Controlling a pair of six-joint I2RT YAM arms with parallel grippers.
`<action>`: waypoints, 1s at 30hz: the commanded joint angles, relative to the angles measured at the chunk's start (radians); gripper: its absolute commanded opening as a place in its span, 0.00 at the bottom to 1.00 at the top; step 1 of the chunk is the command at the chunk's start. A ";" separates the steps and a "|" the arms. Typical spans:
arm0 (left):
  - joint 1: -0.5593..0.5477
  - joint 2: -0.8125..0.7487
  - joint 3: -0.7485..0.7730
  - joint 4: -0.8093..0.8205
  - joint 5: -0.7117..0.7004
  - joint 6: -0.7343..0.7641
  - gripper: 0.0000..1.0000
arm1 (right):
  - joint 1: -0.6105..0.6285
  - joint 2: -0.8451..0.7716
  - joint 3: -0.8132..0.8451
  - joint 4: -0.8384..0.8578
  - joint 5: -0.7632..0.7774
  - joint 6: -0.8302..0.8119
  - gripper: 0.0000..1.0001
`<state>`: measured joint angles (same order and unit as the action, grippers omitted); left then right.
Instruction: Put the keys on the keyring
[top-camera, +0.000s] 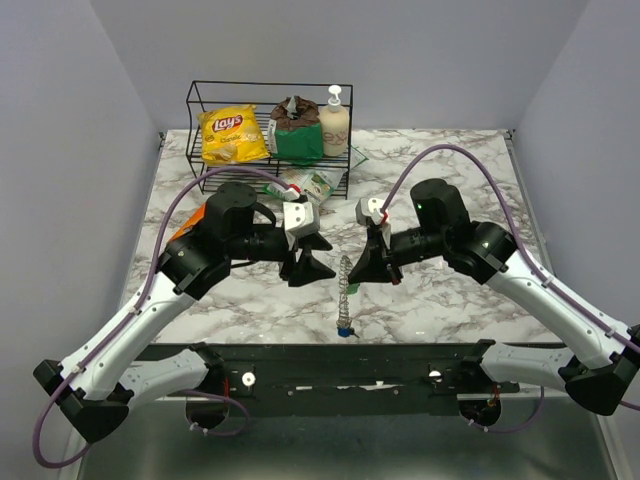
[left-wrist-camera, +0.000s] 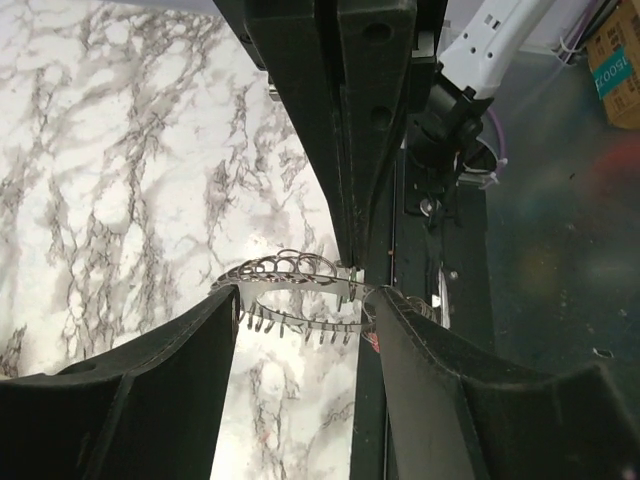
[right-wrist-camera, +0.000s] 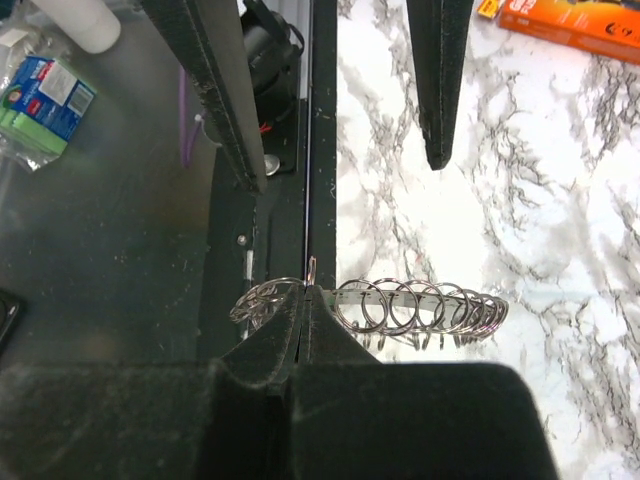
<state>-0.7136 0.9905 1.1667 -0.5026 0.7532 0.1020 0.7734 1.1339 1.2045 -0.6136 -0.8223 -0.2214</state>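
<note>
In the top view the keyring (top-camera: 345, 290) hangs just below the centre of the frame. Its long axis runs up and down the picture, between the two grippers. Our right gripper (top-camera: 368, 268) has its fingers together, clamped on the coil's upper end. Its wrist view shows the wire pinched at the fingertips, with the rest of the spiral trailing to the right of that frame. Our left gripper (top-camera: 308, 265) sits just left of the coil with its jaws apart. In its wrist view the coil lies crosswise in the gap between the tips, and we cannot tell whether it touches them. Both forearms reach in from the lower corners, wrists facing each other. A blue speck (top-camera: 345, 330) at the coil's lower end may be a key — too small to say. We judge the next move turns on that crosswise lie — the left hand is the free one.
</note>
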 joint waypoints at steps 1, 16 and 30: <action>-0.001 0.040 0.039 -0.074 0.040 0.022 0.65 | 0.006 0.013 0.047 -0.046 0.011 -0.039 0.01; -0.014 0.092 -0.022 0.019 0.123 -0.027 0.51 | 0.006 0.010 0.044 -0.023 0.023 -0.027 0.01; -0.029 0.123 -0.033 0.006 0.141 -0.015 0.48 | 0.006 0.003 0.040 -0.006 0.028 -0.018 0.01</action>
<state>-0.7353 1.1057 1.1465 -0.5011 0.8528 0.0853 0.7734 1.1511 1.2091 -0.6460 -0.8036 -0.2443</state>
